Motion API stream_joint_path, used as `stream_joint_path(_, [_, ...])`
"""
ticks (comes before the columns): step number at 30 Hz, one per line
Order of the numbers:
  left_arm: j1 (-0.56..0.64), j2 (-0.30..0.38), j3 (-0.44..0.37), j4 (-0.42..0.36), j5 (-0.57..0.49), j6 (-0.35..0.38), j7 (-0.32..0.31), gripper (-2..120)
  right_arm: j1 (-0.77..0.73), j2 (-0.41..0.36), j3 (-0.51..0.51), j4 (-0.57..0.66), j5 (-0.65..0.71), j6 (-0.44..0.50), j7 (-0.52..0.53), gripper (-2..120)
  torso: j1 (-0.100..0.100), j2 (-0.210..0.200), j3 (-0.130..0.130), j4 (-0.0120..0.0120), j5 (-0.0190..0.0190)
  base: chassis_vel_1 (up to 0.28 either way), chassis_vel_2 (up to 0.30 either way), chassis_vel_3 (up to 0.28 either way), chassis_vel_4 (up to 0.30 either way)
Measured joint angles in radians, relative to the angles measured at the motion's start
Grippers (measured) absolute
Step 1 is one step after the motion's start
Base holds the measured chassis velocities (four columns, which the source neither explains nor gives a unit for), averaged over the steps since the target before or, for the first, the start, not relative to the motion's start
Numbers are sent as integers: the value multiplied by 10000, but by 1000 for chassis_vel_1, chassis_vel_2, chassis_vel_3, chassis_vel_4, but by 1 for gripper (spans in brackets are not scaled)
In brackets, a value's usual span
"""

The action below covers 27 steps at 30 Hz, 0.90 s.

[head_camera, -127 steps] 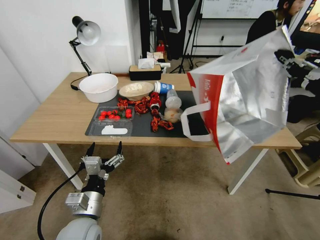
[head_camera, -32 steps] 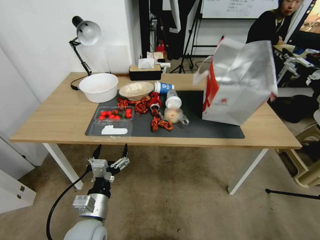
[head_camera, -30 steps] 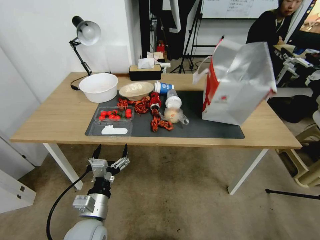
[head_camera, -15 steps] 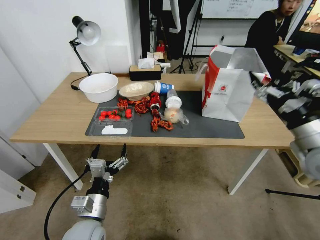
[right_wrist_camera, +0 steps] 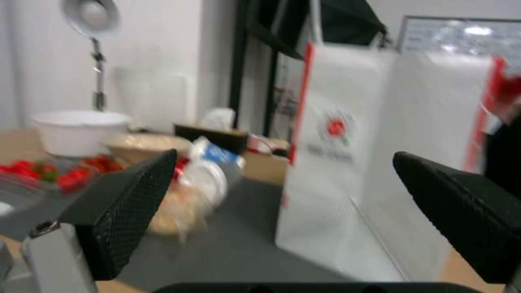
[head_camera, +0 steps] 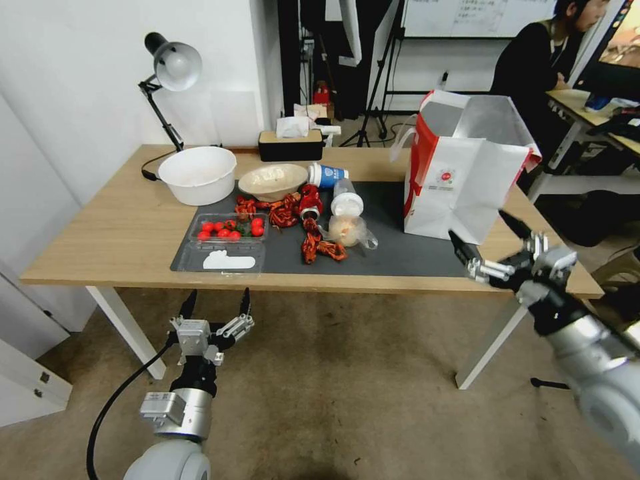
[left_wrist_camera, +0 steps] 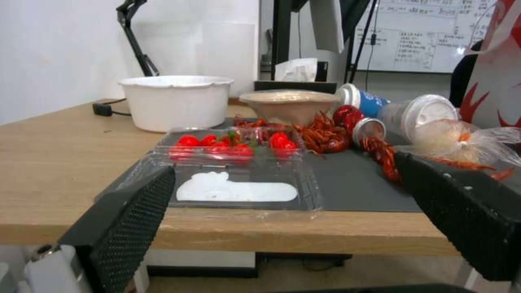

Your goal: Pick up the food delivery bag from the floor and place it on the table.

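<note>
Beside the food delivery bag [head_camera: 460, 180] — right gripper [head_camera: 490, 245], spread.

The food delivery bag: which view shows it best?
The head view: the whole food delivery bag stands upright on the table. The right wrist view shows its logo face blurred, the left wrist view just a red-patterned edge.

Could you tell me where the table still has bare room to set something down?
Bare wood on the table lies left of the white bowl and dark mat. The mat strip before the food delivery bag is free. Crowded around the crayfish.
</note>
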Motion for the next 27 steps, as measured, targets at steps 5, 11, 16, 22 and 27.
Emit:
stream_joint_path(5, [-7,-3,20,34,-23,-31,-57,100,-512,760,-427,-34,-924,122,710,100,0,0,0,0,0,0,0,0,0])
stream_joint_path(11, [-10,1,28,45,-35,-37,-73,100,-735,1248,-782,-162,-1548,313,1033,100,0,0,0,0,0,0,0,0,0])
stream_joint_path(16, [-12,11,27,64,-55,-53,-77,100,-779,1551,-1022,-361,-1902,479,1198,100,0,0,0,1,0,0,0,0,0])
stream_joint_path(22, [-13,36,23,91,-90,-111,-80,100,-771,1844,-1381,-683,-2199,700,1438,100,0,0,1,2,-1,0,0,0,0])
stream_joint_path(27, [-7,56,10,96,-117,-148,-84,100,-731,2008,-1608,-931,-2289,887,1569,100,0,0,1,1,1,0,0,0,0])
